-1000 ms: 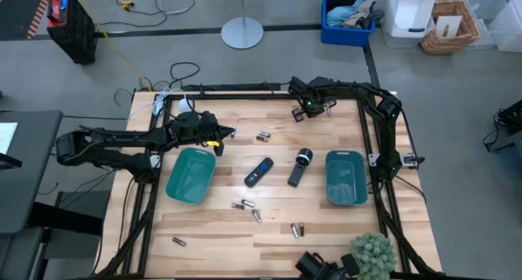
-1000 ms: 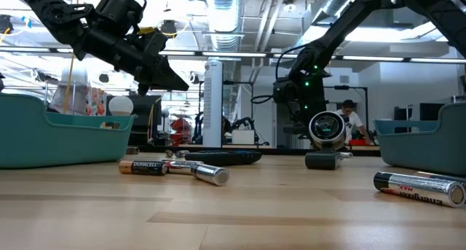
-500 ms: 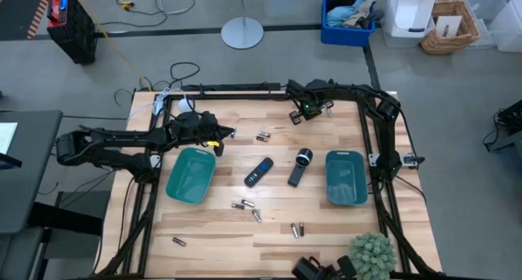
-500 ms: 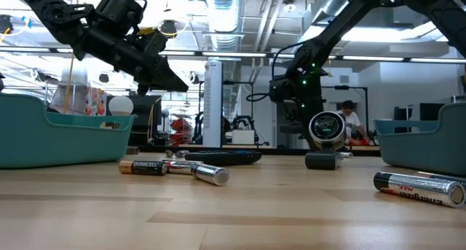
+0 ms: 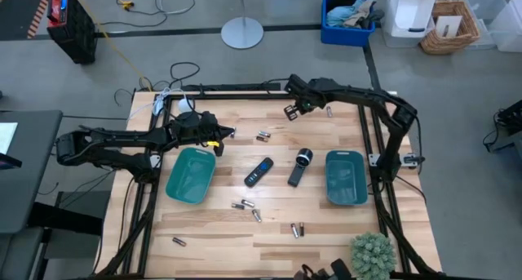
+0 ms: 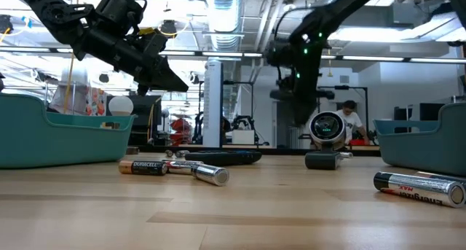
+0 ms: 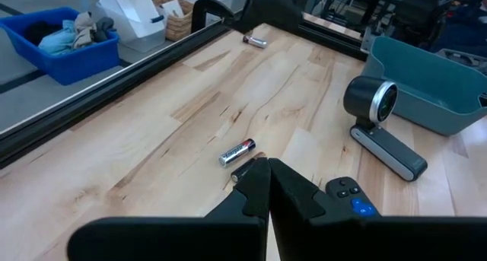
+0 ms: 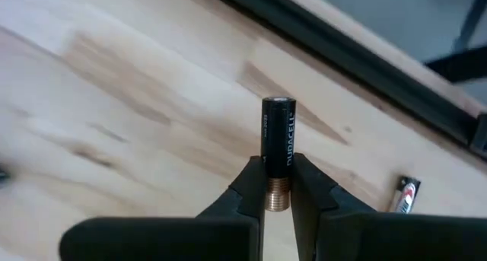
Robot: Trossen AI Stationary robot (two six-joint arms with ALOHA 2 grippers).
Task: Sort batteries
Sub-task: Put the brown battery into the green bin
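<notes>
The right end effector (image 8: 278,186) pinches a black-and-copper battery (image 8: 277,143) by its copper end, the cell standing proud of the fingertips above the far edge of the surface (image 5: 326,231), near the black frame rail (image 5: 245,93). The grip covers only the lower part of the cell; most of its length sticks out unsupported. That is the main risk as judged here: a quick swing toward a tray could lever the smooth cylinder out of the narrow pinch and send it rolling, perhaps off the far edge or under the rail.

A second battery (image 8: 405,192) lies on the wood just beside the held one, and a low pass could knock it away.

The right tray (image 5: 345,177) sits well apart from the right end effector, with the flashlight (image 5: 300,166) and remote (image 5: 258,171) lying between the trays; a carry that dips could clip the flashlight's round head.

The left end effector (image 7: 268,186) hangs above the surface beside the left tray (image 5: 190,175), fingers pressed together and empty. A silvery battery (image 7: 237,151) lies just ahead of it, and a dark one rests against it. More cells are scattered near the front of the surface (image 5: 244,205), loose and free to roll. If both arms reach inward at once they could crowd each other over the middle.
</notes>
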